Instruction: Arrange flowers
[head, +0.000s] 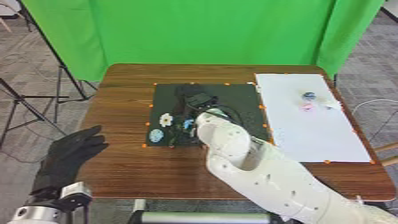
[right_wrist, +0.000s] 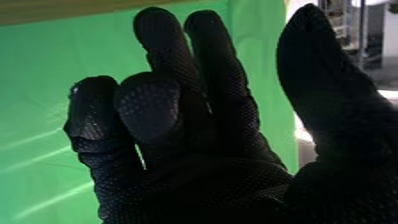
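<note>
My right hand is over the upper middle of the dark mat, partly covering it. Seen in the right wrist view, the same hand is open and empty, with some fingers loosely bent and the thumb apart. A white flower lies on the mat's left part, above a pale blue flower. Closer to the right forearm is a small blue flower. The white sheet bears a blue-grey piece, a pink piece and a whitish piece. My left hand stays open beyond the table's left edge.
Brown table surface borders the mat on the left. The white right arm crosses the table's front right, over the mat's lower right part. Orange markers line the mat and sheet. A green curtain hangs behind, and dark stands are at the left.
</note>
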